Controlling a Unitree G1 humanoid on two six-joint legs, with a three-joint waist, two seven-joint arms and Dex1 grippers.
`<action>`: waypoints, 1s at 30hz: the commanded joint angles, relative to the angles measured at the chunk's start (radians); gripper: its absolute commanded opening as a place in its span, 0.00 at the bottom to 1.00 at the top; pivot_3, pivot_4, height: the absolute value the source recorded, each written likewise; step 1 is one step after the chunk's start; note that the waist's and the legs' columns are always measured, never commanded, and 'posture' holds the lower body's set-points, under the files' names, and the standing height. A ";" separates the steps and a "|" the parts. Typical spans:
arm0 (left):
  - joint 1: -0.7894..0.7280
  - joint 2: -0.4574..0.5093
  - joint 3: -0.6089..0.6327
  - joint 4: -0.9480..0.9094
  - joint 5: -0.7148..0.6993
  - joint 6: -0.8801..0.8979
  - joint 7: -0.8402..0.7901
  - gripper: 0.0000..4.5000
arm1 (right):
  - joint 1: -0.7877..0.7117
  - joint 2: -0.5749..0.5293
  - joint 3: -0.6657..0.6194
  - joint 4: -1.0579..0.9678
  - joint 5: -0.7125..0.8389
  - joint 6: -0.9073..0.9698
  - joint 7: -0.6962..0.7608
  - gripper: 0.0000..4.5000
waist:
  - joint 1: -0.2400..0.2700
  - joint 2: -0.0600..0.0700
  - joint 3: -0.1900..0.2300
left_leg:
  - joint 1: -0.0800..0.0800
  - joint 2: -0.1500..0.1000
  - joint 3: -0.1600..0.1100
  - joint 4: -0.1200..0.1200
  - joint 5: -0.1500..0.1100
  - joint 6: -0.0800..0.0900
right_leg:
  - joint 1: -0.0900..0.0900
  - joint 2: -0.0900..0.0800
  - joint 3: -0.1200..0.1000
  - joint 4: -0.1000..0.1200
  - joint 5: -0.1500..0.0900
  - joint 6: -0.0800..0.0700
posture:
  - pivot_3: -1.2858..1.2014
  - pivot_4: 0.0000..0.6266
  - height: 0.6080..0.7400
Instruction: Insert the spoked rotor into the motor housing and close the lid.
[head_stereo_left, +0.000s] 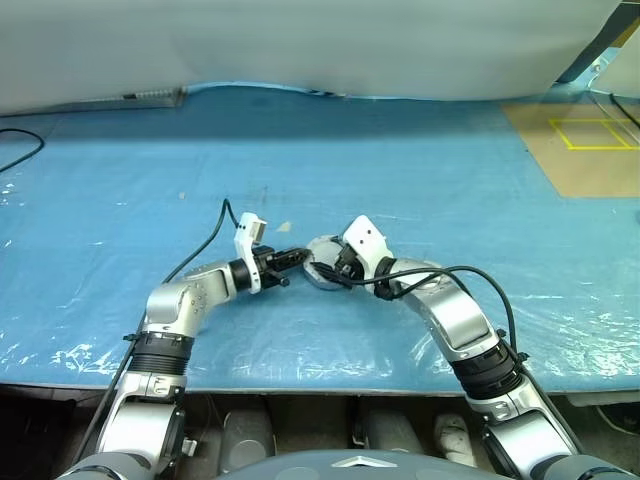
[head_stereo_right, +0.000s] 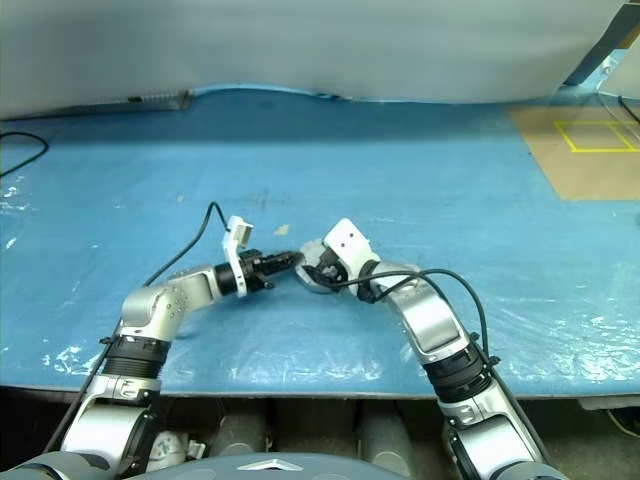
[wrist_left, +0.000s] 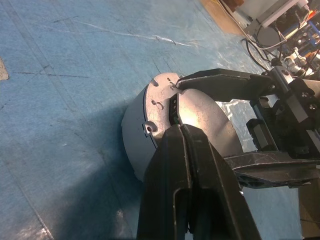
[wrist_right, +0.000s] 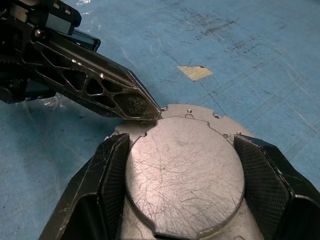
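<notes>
Right gripper (wrist_right: 182, 185) jaws spread wide, clamping round raised centre of silver scratched-metal lid on motor housing (wrist_right: 185, 172), just above blue table (head_stereo_left: 420, 170). Left gripper (wrist_left: 181, 131) jaws pressed together, tip touching housing rim. Step: likely seating closure. Next: right gripper opens, letting go.

I was working in what looked like a lab or robot test bay. The table (head_stereo_left: 420, 170) was covered in a blue plastic sheet, wrinkled and shiny at its edges, with scuffs and a scrap of tape (wrist_right: 195, 73) stuck on it. A grey backdrop (head_stereo_left: 300, 40) hung behind it. Off to the right lay a brown board (head_stereo_left: 580, 150) marked with yellow lines, and loose cables (wrist_left: 260, 47) trailed beside equipment there.
</notes>
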 joint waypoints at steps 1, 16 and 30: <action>0.003 0.001 -0.042 -0.015 0.017 0.040 0.009 0.00 | 0.034 -0.009 0.030 0.068 -0.022 0.026 0.003 0.66 | 0.000 0.000 0.000 | 0.000 0.000 0.000 0.000 0.000 0.000 | 0.000 0.000 0.000 0.000 0.000 0.000 | 0.52 0.24 1.00; -0.029 0.032 -0.057 -0.035 0.046 0.060 0.022 0.00 | 0.091 0.030 -0.337 -0.055 0.296 0.119 0.029 1.00 | 0.023 0.000 0.000 | 0.000 -0.001 0.000 -0.008 0.000 0.000 | 0.001 -0.001 0.000 -0.007 0.003 -0.005 | 0.52 0.24 1.00; -0.043 0.020 -0.070 -0.036 0.048 0.040 0.013 0.00 | 0.103 0.138 -0.566 -0.008 0.585 0.469 -0.104 1.00 | 0.024 0.001 0.000 | -0.003 -0.001 0.000 -0.011 0.000 0.000 | 0.000 0.000 -0.003 -0.012 0.003 -0.005 | 0.52 0.24 1.00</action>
